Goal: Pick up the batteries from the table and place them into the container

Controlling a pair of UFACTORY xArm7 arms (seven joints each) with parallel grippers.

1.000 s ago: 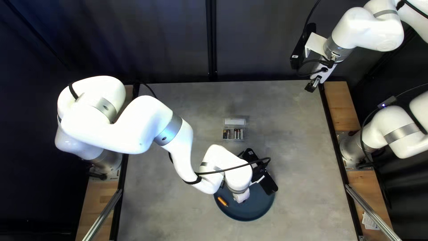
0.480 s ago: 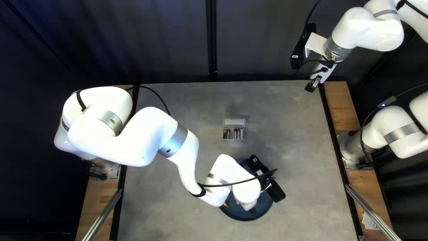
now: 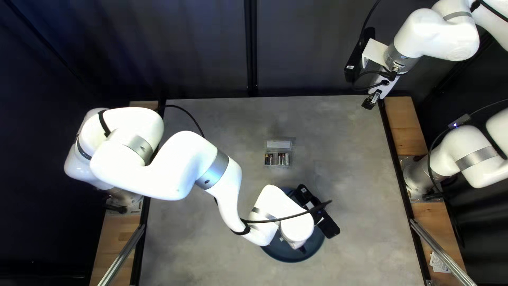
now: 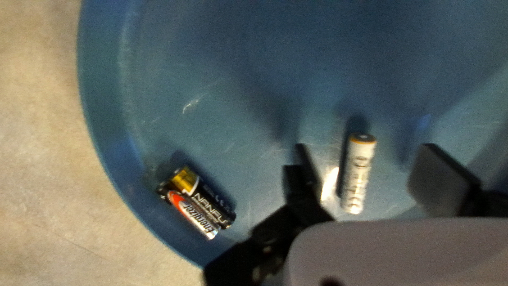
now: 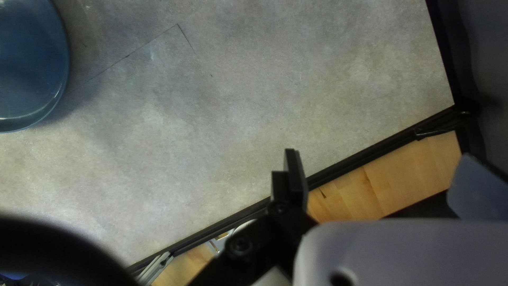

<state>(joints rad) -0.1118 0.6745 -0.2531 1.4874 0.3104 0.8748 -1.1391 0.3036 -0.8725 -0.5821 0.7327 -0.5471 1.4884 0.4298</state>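
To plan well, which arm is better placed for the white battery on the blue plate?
Left, I judge: the left gripper hangs open above the battery; the right gripper is far from the plate.

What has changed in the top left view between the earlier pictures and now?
My white left arm has shifted toward the view's right and near edge, carrying its black gripper the same way and covering an orange item visible earlier on the round blue tray. No grasp or release shows. The white right arm, tray and clear battery case stayed put.
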